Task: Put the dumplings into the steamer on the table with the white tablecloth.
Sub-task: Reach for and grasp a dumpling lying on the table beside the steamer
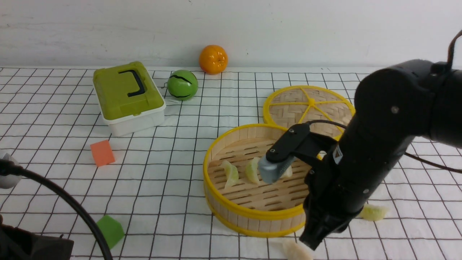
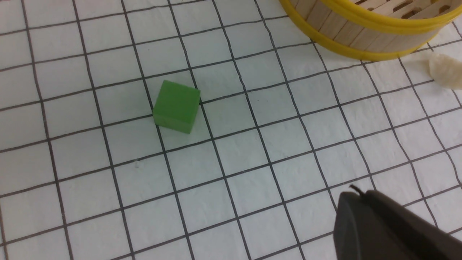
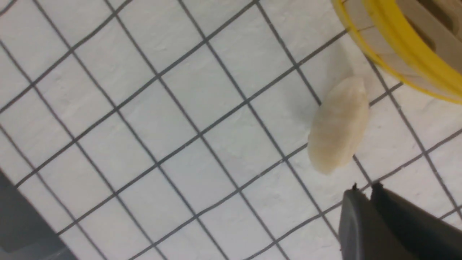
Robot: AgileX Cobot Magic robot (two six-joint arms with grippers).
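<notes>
The steamer [image 1: 231, 207] stands on the white tablecloth [image 1: 162, 180] right of centre. Two pale green dumplings [image 1: 231, 174] [image 1: 252, 170] lie on its slatted floor, and a third [image 1: 287, 172] is mostly hidden behind the right arm. Another dumpling [image 1: 373, 212] lies on the cloth to the steamer's right. A cream dumpling [image 3: 337, 124] lies in front of the steamer [image 3: 408, 54], just beyond my right gripper [image 3: 364, 189], whose tips stand a narrow slit apart with nothing between them. My left gripper [image 2: 357, 193] is shut and empty, over bare cloth, with the same cream dumpling [image 2: 445, 70] beside the steamer [image 2: 361, 32].
The flat bamboo lid [image 1: 308, 108] lies behind the steamer. A green lidded box [image 1: 126, 95], a green ball [image 1: 182, 85] and an orange [image 1: 213, 59] sit at the back. An orange cube [image 1: 102, 152] and a green cube [image 1: 110, 230] [image 2: 177, 106] lie at the left.
</notes>
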